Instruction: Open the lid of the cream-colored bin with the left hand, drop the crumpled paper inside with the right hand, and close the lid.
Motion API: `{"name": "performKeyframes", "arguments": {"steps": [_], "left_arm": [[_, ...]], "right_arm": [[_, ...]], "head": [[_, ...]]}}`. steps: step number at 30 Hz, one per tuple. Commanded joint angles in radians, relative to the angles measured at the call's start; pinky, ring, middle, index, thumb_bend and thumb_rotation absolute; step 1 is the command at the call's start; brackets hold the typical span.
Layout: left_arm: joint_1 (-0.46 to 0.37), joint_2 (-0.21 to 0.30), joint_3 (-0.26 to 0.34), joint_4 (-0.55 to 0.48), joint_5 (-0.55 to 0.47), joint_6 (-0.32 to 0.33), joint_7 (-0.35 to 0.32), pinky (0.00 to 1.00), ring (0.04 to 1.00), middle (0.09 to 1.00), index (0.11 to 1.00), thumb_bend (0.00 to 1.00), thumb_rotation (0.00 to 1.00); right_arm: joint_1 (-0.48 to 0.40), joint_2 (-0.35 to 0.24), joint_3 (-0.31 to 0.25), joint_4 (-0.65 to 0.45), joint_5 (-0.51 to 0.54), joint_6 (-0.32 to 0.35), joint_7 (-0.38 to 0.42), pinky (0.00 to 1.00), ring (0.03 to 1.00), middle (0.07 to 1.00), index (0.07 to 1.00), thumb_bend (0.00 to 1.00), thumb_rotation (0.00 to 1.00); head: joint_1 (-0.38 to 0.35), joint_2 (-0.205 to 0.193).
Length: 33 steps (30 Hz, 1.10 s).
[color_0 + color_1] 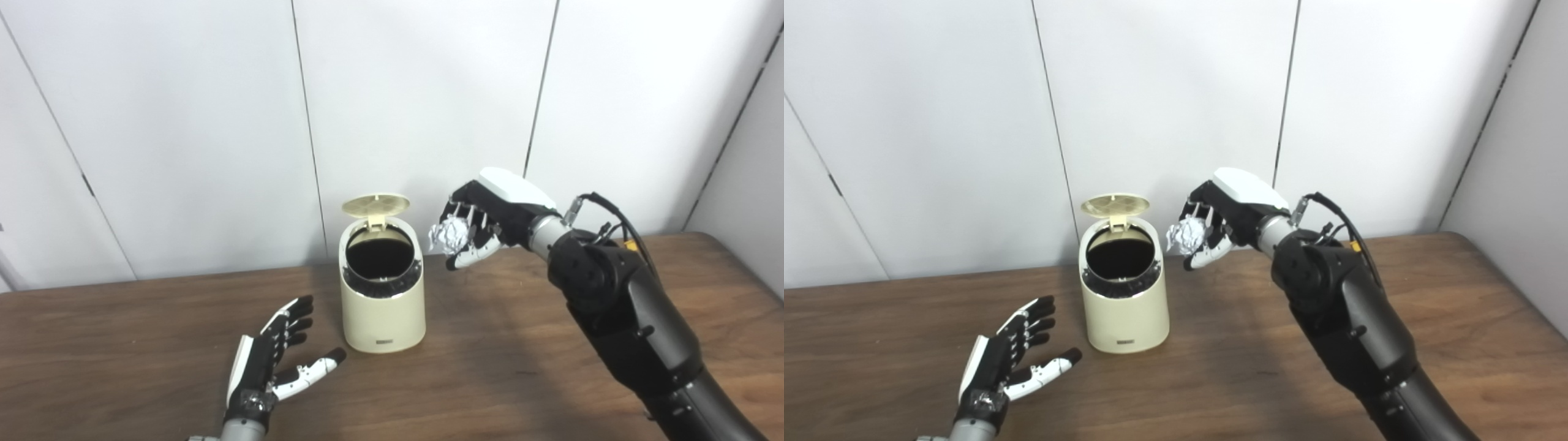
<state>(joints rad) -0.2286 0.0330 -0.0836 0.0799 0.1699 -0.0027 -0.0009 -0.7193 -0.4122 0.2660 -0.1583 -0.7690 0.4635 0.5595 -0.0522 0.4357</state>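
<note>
Right hand (484,223) is raised above the table (502,367), fingers closed around the crumpled paper ball (449,236), held just right of the bin (383,300) and level with its top. Bin stands upright mid-table with the lid (375,205) flipped up at the far side, dark inside showing. Left hand (275,355) holds nothing, fingers spread, low over the table near-left of the bin.

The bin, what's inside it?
The bin has its lid up, and the inside looks dark with nothing showing. The bottom is too shadowed to see. The paper is not in yet: the right robot hand holds it beside the opening.
</note>
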Motion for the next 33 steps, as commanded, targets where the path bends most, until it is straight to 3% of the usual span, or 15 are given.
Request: {"name": "performKeyframes", "arguments": {"steps": [1,9,17,22,33], "left_arm": [[-0.038,-0.004,0.0,-0.01,0.011,-0.031,0.016,0.78,0.829,0.865,0.89,0.75,0.15],[-0.043,-0.014,0.0,0.0,0.011,-0.04,0.019,0.77,0.824,0.864,0.895,0.74,0.14],[-0.05,-0.019,-0.002,0.013,0.012,-0.052,0.027,0.77,0.826,0.865,0.892,0.74,0.14],[-0.051,-0.022,0.0,0.013,0.009,-0.05,0.028,0.77,0.825,0.865,0.893,0.74,0.15],[-0.053,-0.028,-0.002,0.016,0.013,-0.056,0.031,0.77,0.821,0.857,0.883,0.74,0.14]], "right_arm": [[-0.078,0.012,-0.01,-0.024,-0.03,0.005,0.003,0.3,0.373,0.466,0.535,0.51,0.0],[-0.092,0.088,-0.027,-0.031,-0.058,0.005,0.025,0.27,0.371,0.476,0.536,0.51,0.0],[-0.105,0.116,-0.011,-0.011,-0.06,0.003,-0.001,0.32,0.381,0.485,0.525,0.52,0.0],[-0.104,0.139,-0.011,0.004,-0.058,-0.003,-0.023,0.28,0.381,0.484,0.521,0.52,0.0],[-0.094,0.164,0.018,0.034,-0.103,0.0,-0.05,0.35,0.425,0.506,0.472,0.52,0.0]], "head": [[0.0,0.0],[0.008,0.0],[0.015,0.001],[0.016,0.003],[0.021,0.004]]}}
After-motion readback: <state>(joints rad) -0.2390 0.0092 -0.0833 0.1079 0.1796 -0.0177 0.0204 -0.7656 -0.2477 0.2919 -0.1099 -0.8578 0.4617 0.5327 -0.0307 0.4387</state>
